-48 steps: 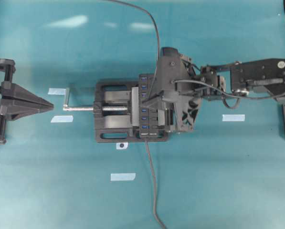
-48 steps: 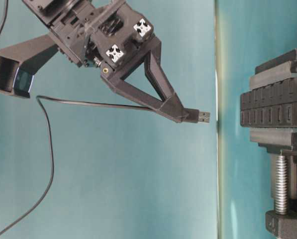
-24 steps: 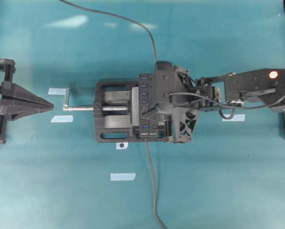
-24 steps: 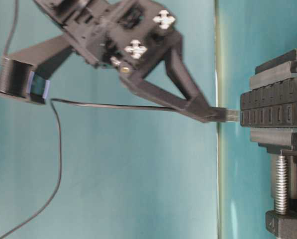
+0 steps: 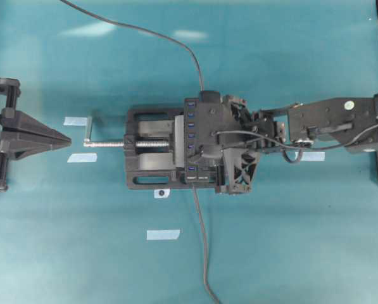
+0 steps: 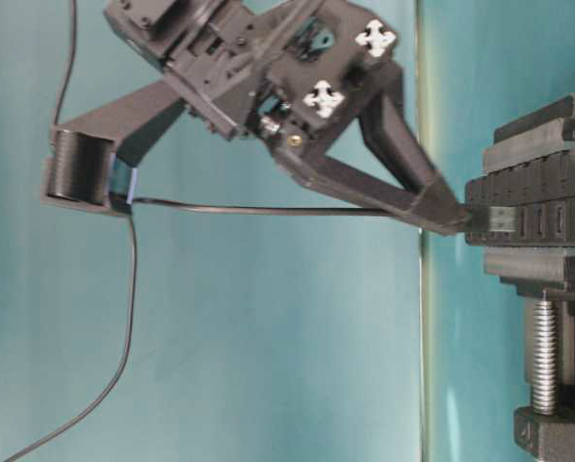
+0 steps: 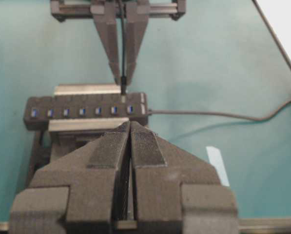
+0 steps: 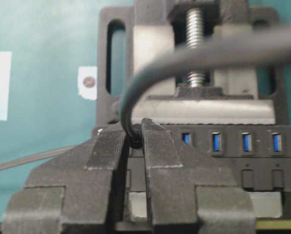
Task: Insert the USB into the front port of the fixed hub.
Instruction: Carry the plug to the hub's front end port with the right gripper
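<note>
My right gripper (image 6: 451,214) is shut on the USB (image 6: 494,219), whose metal end meets the port row of the fixed hub (image 6: 537,207). How deep it sits I cannot tell. From overhead my right gripper (image 5: 200,152) covers the near half of the hub (image 5: 190,123) and hides the plug. In the right wrist view the fingers (image 8: 155,146) pinch the plug's cable end (image 8: 134,140) over the hub (image 8: 242,144). My left gripper (image 5: 65,138) is shut and empty, far left of the hub. It also shows in the left wrist view (image 7: 130,127), facing the hub (image 7: 77,111).
The hub is clamped in a black vise (image 5: 147,158) with a silver screw handle (image 5: 87,133). The hub's own cable (image 5: 201,240) runs toward the front edge. The USB's cable (image 5: 144,28) trails to the back. Several tape strips (image 5: 162,235) lie on the teal table.
My right gripper has carried the USB down and across to the hub. One second ago the plug hung well clear of it; now its end is at the port row. The left arm has not moved.
</note>
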